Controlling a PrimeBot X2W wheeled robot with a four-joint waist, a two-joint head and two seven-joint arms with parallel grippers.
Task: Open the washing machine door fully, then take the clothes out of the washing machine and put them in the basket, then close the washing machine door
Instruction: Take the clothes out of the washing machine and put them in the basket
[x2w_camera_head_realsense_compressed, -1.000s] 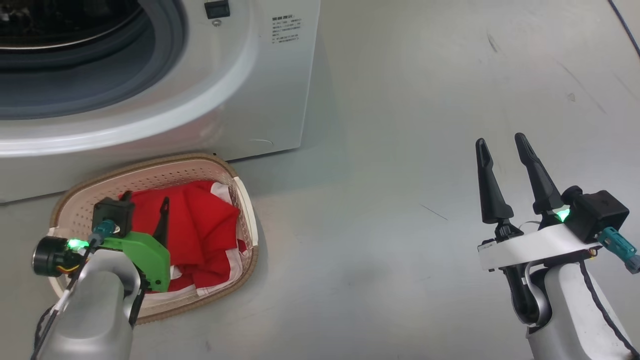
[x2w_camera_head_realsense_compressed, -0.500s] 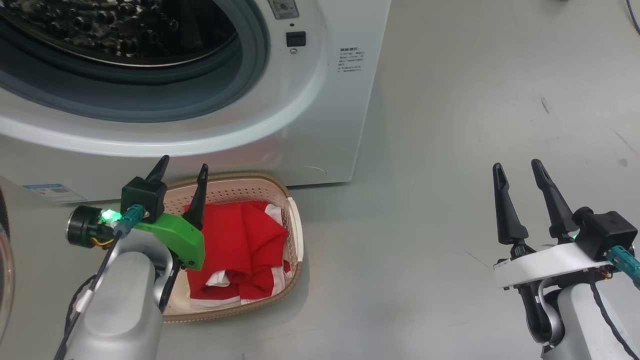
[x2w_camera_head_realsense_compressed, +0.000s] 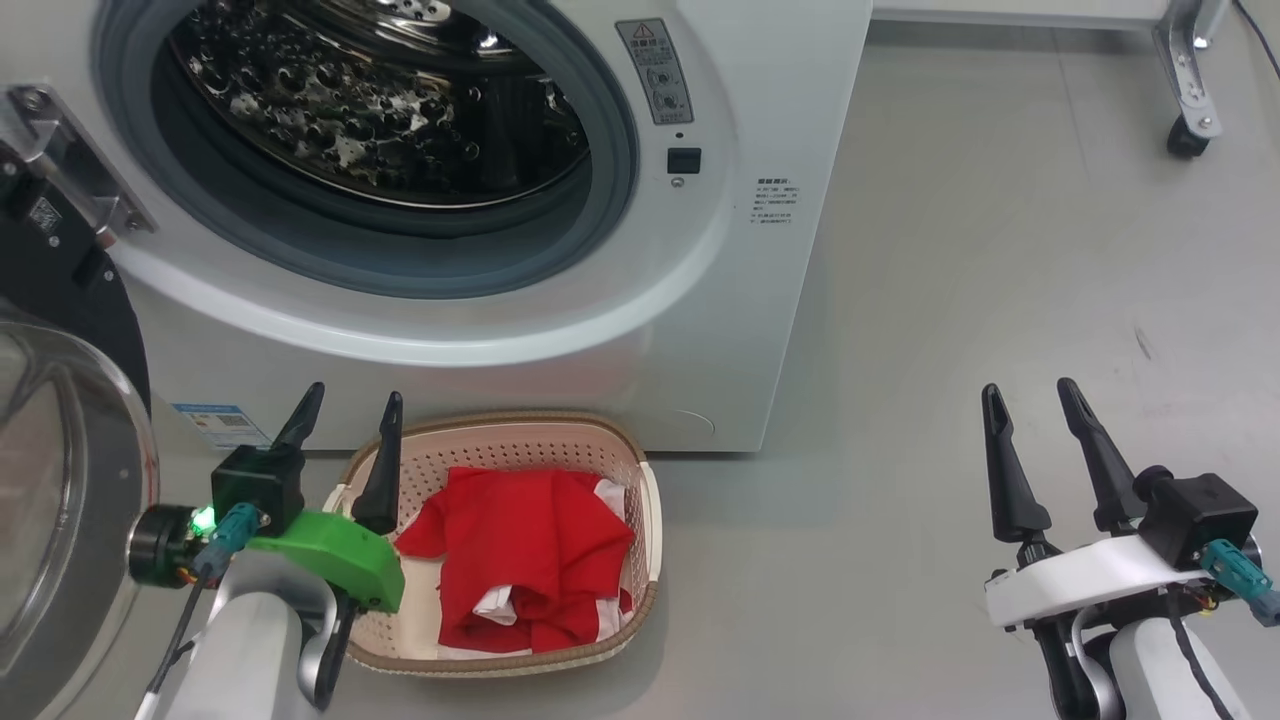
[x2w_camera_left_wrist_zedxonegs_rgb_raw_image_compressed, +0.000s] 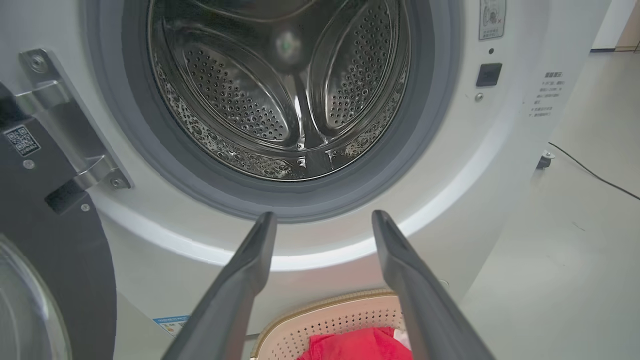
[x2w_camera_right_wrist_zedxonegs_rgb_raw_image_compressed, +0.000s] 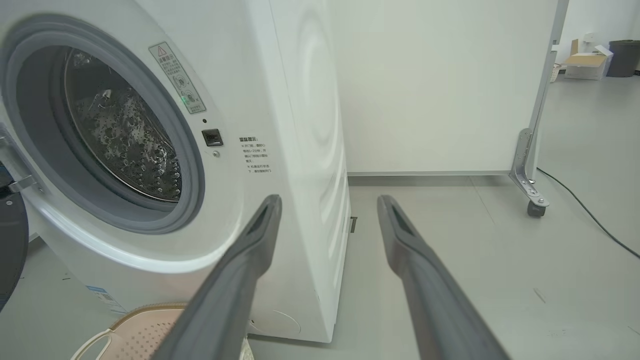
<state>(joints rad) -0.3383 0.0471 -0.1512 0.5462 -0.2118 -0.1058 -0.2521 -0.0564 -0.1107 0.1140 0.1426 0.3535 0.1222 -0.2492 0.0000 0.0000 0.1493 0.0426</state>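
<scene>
The white washing machine (x2w_camera_head_realsense_compressed: 730, 330) stands with its porthole uncovered and a bare steel drum (x2w_camera_head_realsense_compressed: 380, 100) inside. Its door (x2w_camera_head_realsense_compressed: 70, 480) hangs swung out at the far left, black rim and clear glass bowl showing. On the floor before the machine sits the cream basket (x2w_camera_head_realsense_compressed: 640, 520) holding the red clothes (x2w_camera_head_realsense_compressed: 530, 550). My left gripper (x2w_camera_head_realsense_compressed: 345, 405) is open above the basket's left end, fingers pointing at the machine (x2w_camera_left_wrist_zedxonegs_rgb_raw_image_compressed: 475, 165), nothing between them. My right gripper (x2w_camera_head_realsense_compressed: 1030, 398) is open over bare floor at the right, holding nothing.
Grey floor (x2w_camera_head_realsense_compressed: 1000, 250) stretches to the right of the machine. A metal leg on a caster (x2w_camera_head_realsense_compressed: 1190, 100) stands at the far right, with a black cable (x2w_camera_right_wrist_zedxonegs_rgb_raw_image_compressed: 585, 210) lying on the floor near it. The door hinge bracket (x2w_camera_left_wrist_zedxonegs_rgb_raw_image_compressed: 65, 115) sits left of the porthole.
The head camera has tilted up, so the drum, hinge and door now show. My left gripper has risen out of the basket, leaving the red clothes there. The right gripper stays open.
</scene>
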